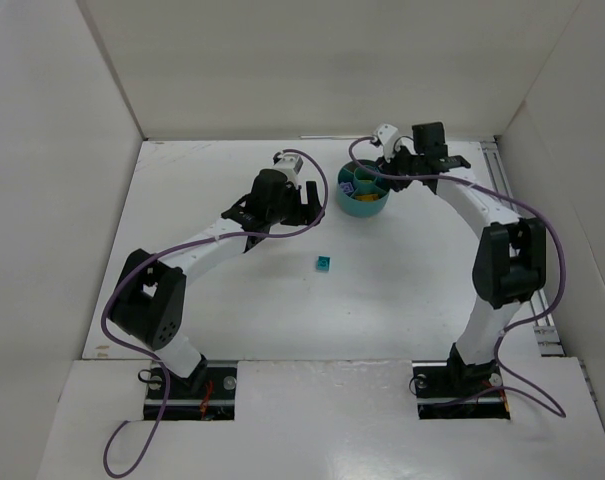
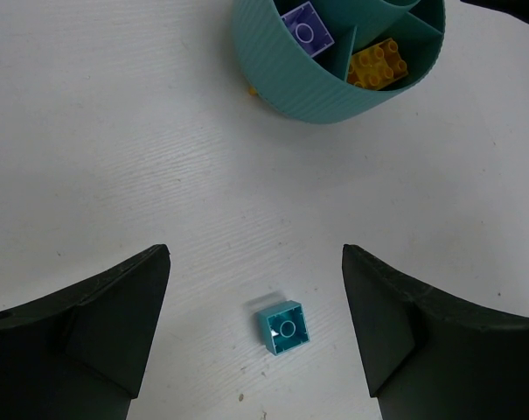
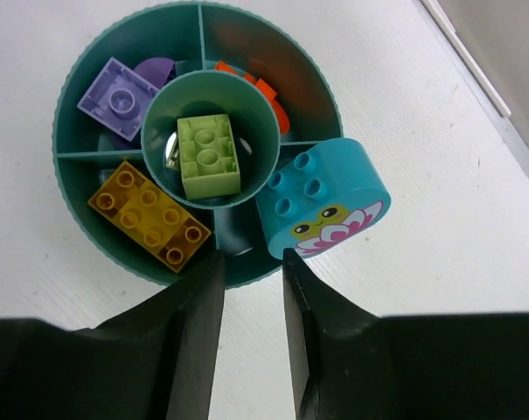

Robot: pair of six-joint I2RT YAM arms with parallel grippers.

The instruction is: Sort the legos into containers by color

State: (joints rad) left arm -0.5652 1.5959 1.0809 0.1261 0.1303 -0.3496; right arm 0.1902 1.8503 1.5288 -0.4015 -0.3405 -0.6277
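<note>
Right wrist: teal brick (image 3: 321, 197) shows a frog.

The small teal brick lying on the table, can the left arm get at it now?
Probably yes: the left gripper is open and faces the teal brick, which lies alone, clear of the tub.

Overhead view high, looking down on whole table (image 1: 232, 300). Both wrist views close, facing down; all share tub (image 1: 364, 208).

No readable text; only a frog picture on the teal brick (image 3: 321, 197)
</note>
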